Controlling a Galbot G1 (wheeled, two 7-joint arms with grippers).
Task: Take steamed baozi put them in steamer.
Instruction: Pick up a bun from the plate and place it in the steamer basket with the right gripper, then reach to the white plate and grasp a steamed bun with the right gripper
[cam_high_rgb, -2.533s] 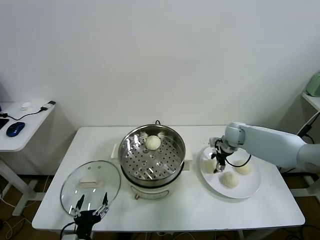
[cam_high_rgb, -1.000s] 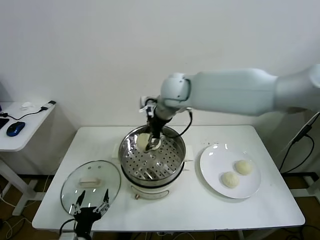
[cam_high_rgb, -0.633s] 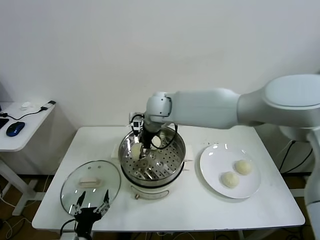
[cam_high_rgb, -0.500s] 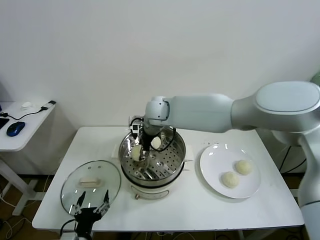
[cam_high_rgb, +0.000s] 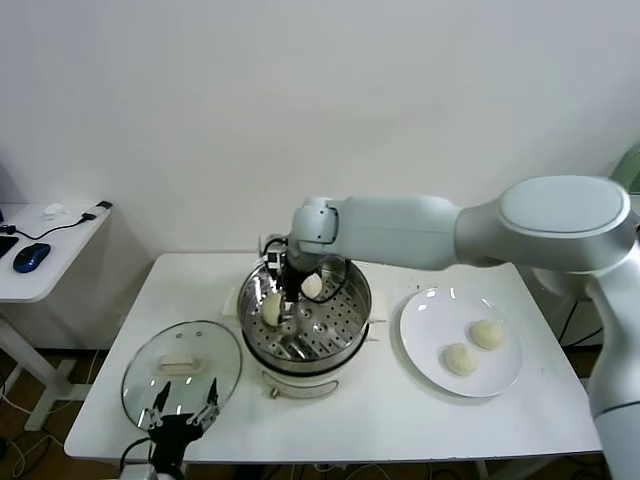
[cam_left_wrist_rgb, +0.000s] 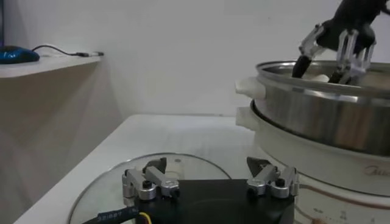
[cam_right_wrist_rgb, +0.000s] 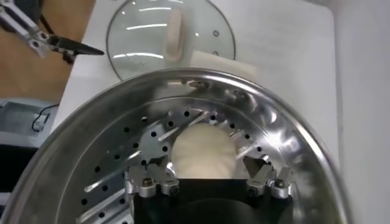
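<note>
1. Two small round cream-white dough buns lie inside the round shiny stainless-steel steamer (cam_high_rgb: 345, 330) on its perforated tray: one bun (cam_high_rgb: 271, 308) near the left wall, the other bun (cam_high_rgb: 312, 286) toward the back.
2. Two more cream-white buns (cam_high_rgb: 461, 358) (cam_high_rgb: 488, 334) rest on the flat white round plate (cam_high_rgb: 425, 350), which stands to the right of the steamer, just beside it.
3. The right gripper (cam_high_rgb: 286, 305) reaches down into the steamer from the right arm. In the right wrist view its fingers (cam_right_wrist_rgb: 150, 181) stand spread on both sides of the left bun (cam_right_wrist_rgb: 202, 150), and a gap shows on each side, so the bun is released and sits on the tray.
4. The steamer has a white base with side handles and stands in the middle of the white rectangular table (cam_high_rgb: 380, 420).
5. The round glass lid (cam_high_rgb: 182, 370) lies flat on the table, to the front-left of the steamer.
6. The left gripper (cam_high_rgb: 183, 415) waits at the front edge of the table, over the near rim of the lid; its fingers are apart and hold nothing.
7. A blue computer mouse (cam_high_rgb: 31, 257) lies on a white side desk (cam_high_rgb: 40, 280) at the far left.
</note>
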